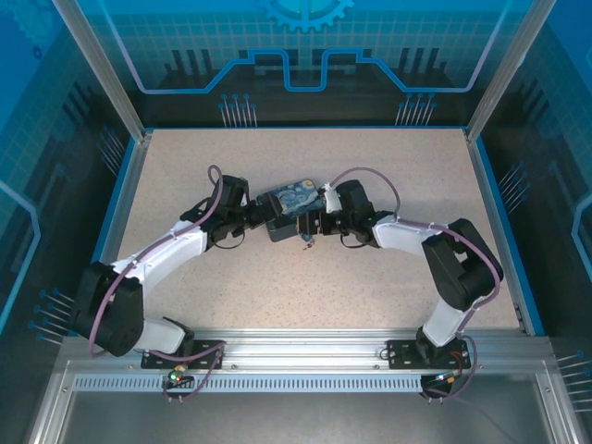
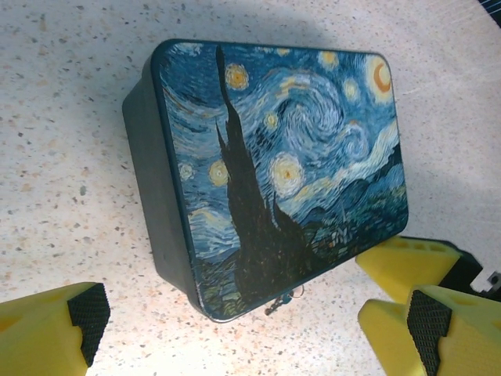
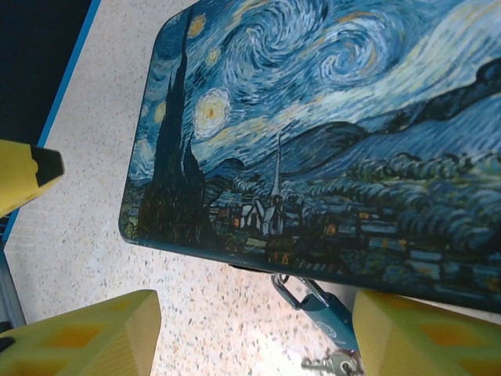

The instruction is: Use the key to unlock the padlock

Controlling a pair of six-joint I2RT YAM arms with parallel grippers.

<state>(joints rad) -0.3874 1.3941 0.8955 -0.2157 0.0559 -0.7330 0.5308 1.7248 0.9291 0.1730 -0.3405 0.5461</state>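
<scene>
Tabletop (image 1: 277, 287), speckled beige with a blue border, seen from the top external camera. Rectangular tin box with a swirling blue night-sky painting on its lid (image 1: 291, 205) lies at mid-tabletop with the lid facing up. The left arm (image 1: 166, 254) and right arm (image 1: 416, 236), both white and black, meet at the box from either side. Small padlock (image 1: 305, 238) hangs at the box's near edge; its detail is too small to read here.

Left wrist view. The box (image 2: 290, 164) sits flat on the tabletop (image 2: 70, 117), its sides dark. Left fingers (image 2: 47, 337), yellow wedges with black ribbed pads, stand spread wide at the lower corners and hold nothing, stopping short of the box's near edge. One of the right fingers (image 2: 407, 262) sits just beside the box's lower right corner. A blurred bit of metal shows under the lid's near edge.

Right wrist view. The painted lid (image 3: 329, 117) runs across the upper frame. The padlock (image 3: 325, 317) has a teal body and a silver shackle hooked under the lid's edge, and it hangs over the tabletop (image 3: 102, 235). Right fingers (image 3: 86, 337), plain yellow, stand apart on either side of it, unclamped; the right-hand one is close beside the padlock. Key (image 3: 333, 364), a small grey metal piece, is at the padlock's lower end, cut by the frame edge; whether it is seated cannot be told. One left finger (image 3: 23, 176) shows at the left edge.
</scene>
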